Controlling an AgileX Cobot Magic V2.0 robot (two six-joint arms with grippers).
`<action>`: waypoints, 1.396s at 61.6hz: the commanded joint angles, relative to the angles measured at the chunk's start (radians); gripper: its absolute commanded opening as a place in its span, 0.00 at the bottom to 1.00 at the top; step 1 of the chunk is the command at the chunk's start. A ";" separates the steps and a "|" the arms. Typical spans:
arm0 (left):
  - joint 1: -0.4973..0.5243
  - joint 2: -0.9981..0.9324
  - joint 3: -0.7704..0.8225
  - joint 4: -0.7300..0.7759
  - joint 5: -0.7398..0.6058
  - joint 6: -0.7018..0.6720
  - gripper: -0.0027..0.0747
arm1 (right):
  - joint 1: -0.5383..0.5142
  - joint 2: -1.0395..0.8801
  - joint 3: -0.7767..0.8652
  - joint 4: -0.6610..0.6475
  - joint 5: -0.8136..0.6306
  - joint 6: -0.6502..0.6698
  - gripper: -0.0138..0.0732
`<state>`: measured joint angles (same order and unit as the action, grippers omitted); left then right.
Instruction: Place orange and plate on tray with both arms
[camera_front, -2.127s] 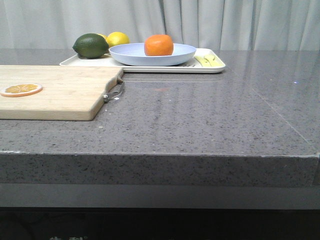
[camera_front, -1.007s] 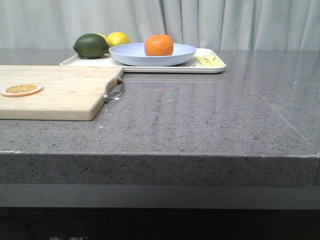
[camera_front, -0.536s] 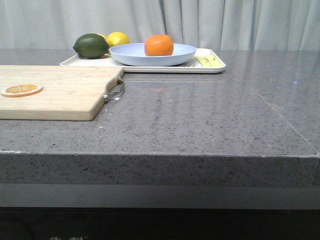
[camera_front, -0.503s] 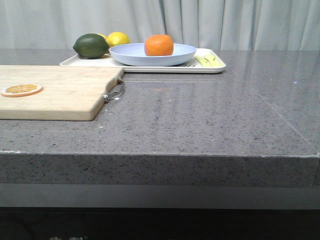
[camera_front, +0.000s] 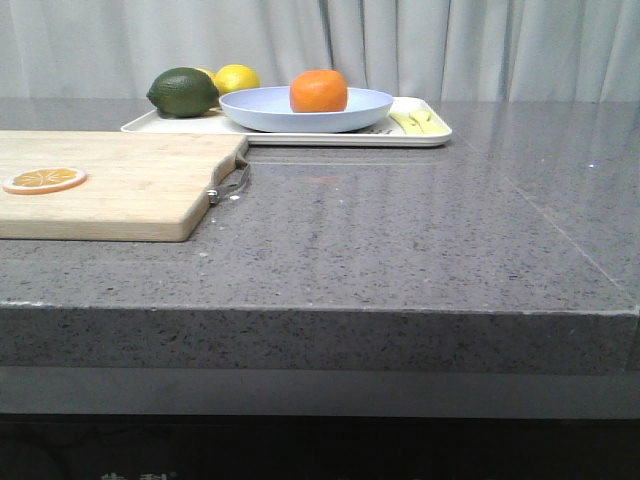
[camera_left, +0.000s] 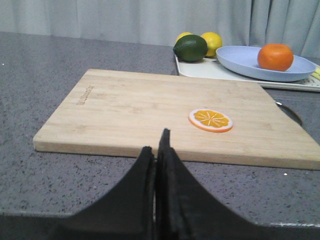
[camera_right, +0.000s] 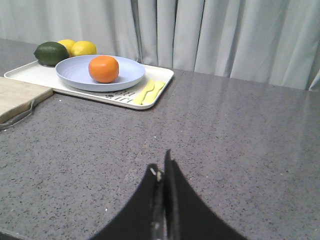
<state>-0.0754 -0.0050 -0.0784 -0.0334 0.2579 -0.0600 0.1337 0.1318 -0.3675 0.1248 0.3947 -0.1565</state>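
The orange (camera_front: 318, 90) sits in the pale-blue plate (camera_front: 262, 106), and the plate rests on the cream tray (camera_front: 432, 134) at the back of the counter. All three also show in the left wrist view, the orange (camera_left: 275, 56), the plate (camera_left: 240, 57) and the tray (camera_left: 200, 70), and in the right wrist view, the orange (camera_right: 103, 68), the plate (camera_right: 70, 73) and the tray (camera_right: 30, 75). My left gripper (camera_left: 156, 145) is shut and empty, just short of the cutting board's near edge. My right gripper (camera_right: 162, 167) is shut and empty over bare counter. Neither gripper shows in the front view.
A wooden cutting board (camera_front: 120, 185) with an orange slice (camera_front: 44, 180) lies at the left. A dark green fruit (camera_front: 182, 92) and a yellow lemon (camera_front: 236, 78) sit on the tray's left part, yellow cutlery (camera_front: 415, 122) on its right. Curtains hang behind.
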 joint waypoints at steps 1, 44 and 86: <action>0.019 -0.022 0.024 -0.022 -0.148 -0.009 0.01 | -0.004 0.010 -0.021 0.006 -0.090 -0.009 0.08; 0.033 -0.020 0.084 -0.022 -0.198 -0.009 0.01 | -0.004 0.010 -0.021 0.006 -0.090 -0.009 0.08; 0.033 -0.020 0.084 -0.022 -0.198 -0.009 0.01 | -0.004 0.010 0.002 -0.011 -0.106 -0.009 0.08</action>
<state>-0.0414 -0.0050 0.0015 -0.0462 0.1438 -0.0600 0.1337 0.1318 -0.3589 0.1247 0.3857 -0.1565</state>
